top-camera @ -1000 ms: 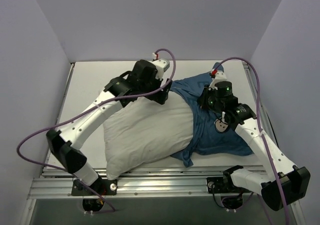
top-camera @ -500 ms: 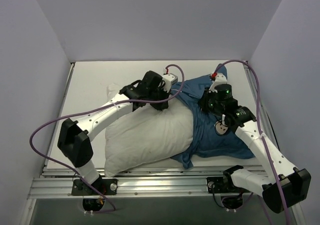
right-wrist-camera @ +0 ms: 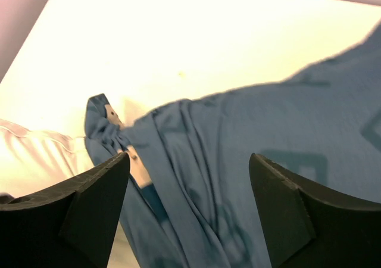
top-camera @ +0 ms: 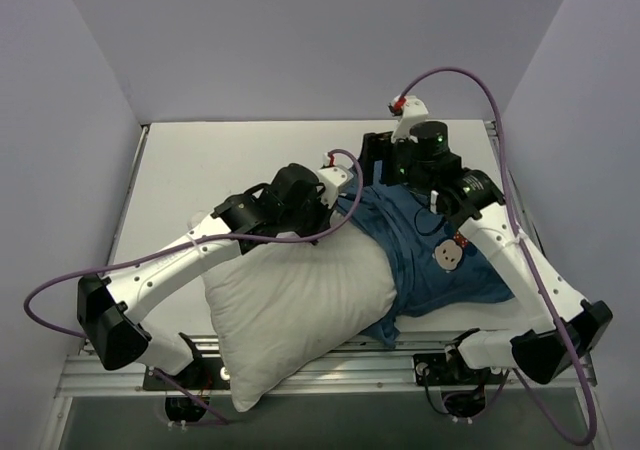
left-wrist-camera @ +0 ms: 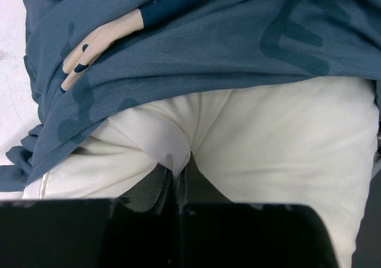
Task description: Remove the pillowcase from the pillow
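Note:
The white pillow [top-camera: 300,310] lies slanted across the near left of the table, its right end still inside the dark-blue pillowcase [top-camera: 430,255]. In the left wrist view, my left gripper [left-wrist-camera: 176,168] is shut, pinching a fold of the pillow [left-wrist-camera: 268,143] just below the pillowcase's hem [left-wrist-camera: 196,47]. From above, the left gripper [top-camera: 338,213] sits at the pillow's far edge where the blue fabric begins. My right gripper [top-camera: 377,162] hovers open over the pillowcase's far left corner, nothing between its fingers; under the right gripper [right-wrist-camera: 189,161] lies wrinkled pillowcase [right-wrist-camera: 238,161].
The white table [top-camera: 200,165] is boxed in by pale walls on the left, back and right. Purple cables [top-camera: 470,75] loop above both arms. An aluminium rail [top-camera: 330,365] runs along the near edge; the pillow's near corner overhangs it.
My left gripper moved toward the near side and shut on the pillow. My right gripper let go of the pillowcase, opened, and moved to the far side.

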Robot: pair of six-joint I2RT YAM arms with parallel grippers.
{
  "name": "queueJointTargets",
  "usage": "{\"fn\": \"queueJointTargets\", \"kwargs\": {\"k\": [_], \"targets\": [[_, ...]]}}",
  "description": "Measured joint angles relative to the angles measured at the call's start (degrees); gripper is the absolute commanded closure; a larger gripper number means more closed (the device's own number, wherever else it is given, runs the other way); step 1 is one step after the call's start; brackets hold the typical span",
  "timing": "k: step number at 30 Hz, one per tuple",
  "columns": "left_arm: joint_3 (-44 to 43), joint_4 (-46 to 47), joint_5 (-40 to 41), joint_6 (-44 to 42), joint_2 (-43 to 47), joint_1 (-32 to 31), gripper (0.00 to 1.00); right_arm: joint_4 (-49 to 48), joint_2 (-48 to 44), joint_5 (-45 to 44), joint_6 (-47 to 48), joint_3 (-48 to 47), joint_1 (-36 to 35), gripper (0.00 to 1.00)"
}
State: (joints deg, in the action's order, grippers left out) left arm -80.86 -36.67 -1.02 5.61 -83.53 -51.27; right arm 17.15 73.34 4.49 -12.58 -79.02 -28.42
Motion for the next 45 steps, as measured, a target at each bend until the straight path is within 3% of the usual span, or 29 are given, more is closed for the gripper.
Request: {"fn": "queueJointTargets", "kwargs": {"k": [6,11,14,15,17,18,24,37,45], "targets": [[2.19,0.63,2.56,0.26,1.44,-0.63,0.98,-0.52,10.97,0.11,2.43,-7.1,-4.9,0.17],[5.66,2.86,3.78,1.27,4.39,-1.11,0.98,0.31,19.85,-0.09,4.0,-7.21,-7.28,0.19],[7.13,2.95,4.55,1.81,5.99,-1.2,0.98,0.09,21.99,-1.88,4.79,-6.03,-8.04,0.42],[7.5,2.95,4.7,2.01,6.23,-1.2,0.98,-0.2,22.14,-2.86,4.92,-5.62,-8.26,0.63],[8.22,3.04,4.87,2.4,6.75,-1.29,0.98,-0.66,22.12,-5.49,5.18,-4.72,-8.52,0.83],[8.37,3.08,4.98,2.69,7.02,-1.38,0.98,-0.72,22.12,-6.69,5.11,-4.48,-8.55,1.0],[7.93,1.16,6.49,4.24,9.22,-1.75,0.98,1.22,21.84,-11.34,4.24,-4.74,-5.64,1.0],[-4.57,-11.87,13.97,7.43,14.01,-2.36,0.98,13.97,20.17,-9.94,-3.91,-19.69,15.54,1.0],[-4.81,-15.21,18.23,10.21,14.25,0.15,0.98,17.09,18.27,-7.78,-7.85,-20.59,17.88,1.0]]}}
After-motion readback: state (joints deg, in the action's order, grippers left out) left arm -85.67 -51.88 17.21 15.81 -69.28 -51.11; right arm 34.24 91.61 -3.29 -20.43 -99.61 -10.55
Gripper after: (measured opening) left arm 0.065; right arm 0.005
